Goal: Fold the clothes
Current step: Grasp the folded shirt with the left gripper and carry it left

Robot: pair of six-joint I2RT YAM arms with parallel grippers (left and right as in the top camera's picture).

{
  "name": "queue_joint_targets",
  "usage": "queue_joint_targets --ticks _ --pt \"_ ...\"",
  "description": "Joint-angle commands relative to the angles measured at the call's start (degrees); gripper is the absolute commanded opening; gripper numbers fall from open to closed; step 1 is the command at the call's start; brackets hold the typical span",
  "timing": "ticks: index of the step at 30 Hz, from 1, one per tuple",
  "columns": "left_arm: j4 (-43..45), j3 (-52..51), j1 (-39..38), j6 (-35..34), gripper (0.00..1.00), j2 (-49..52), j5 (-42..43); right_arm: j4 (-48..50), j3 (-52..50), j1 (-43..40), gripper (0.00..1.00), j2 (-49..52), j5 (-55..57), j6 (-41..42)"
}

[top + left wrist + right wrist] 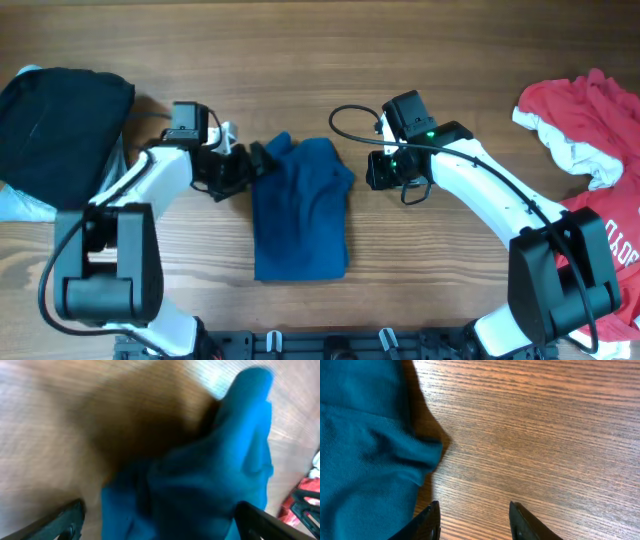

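A dark blue T-shirt (300, 215) lies folded into a narrow upright strip in the middle of the wooden worktop (440, 60). The left gripper (258, 162) sits at the shirt's upper left corner. Its wrist view is blurred, but it shows the fingers (60, 522) spread wide with bunched blue cloth between them, so the gripper is released, not clamped. The right gripper (474, 507) is just beside the shirt's upper right edge, parted, with only bare wood between its tips. A black garment (60, 120) lies at the far left, and a red shirt (590, 110) with white parts at the far right.
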Motion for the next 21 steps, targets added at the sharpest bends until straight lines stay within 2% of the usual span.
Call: queue_joint_targets --ticks 1,4,6,10,13,18,21 --pt "1.6 0.1 -5.0 2.5 0.91 4.5 0.4 -0.2 0.9 -0.1 0.45 -0.5 1.0 0.5" --pt "1.7 0.1 -8.2 2.5 0.75 5.1 -0.8 -0.4 0.9 -0.1 0.45 -0.5 1.0 0.4" --pt "1.8 0.1 -9.2 2.4 0.38 5.1 -1.5 -0.6 0.9 -0.1 0.45 -0.5 1.0 0.4" --pt "1.7 0.2 -7.6 2.5 0.04 3.8 -1.9 -0.9 0.9 -0.1 0.45 -0.5 1.0 0.4" --pt "1.3 0.5 -5.1 4.0 0.04 -1.1 -5.0 -0.9 0.9 -0.1 0.45 -0.5 1.1 0.4" --pt "-1.1 1.0 0.8 4.0 0.04 -16.3 -19.2 -0.9 0.9 -0.1 0.45 -0.5 1.1 0.3" --pt "0.9 1.0 5.4 9.9 0.04 -26.7 -26.0 -0.9 0.9 -0.1 0.45 -0.5 1.1 0.4"
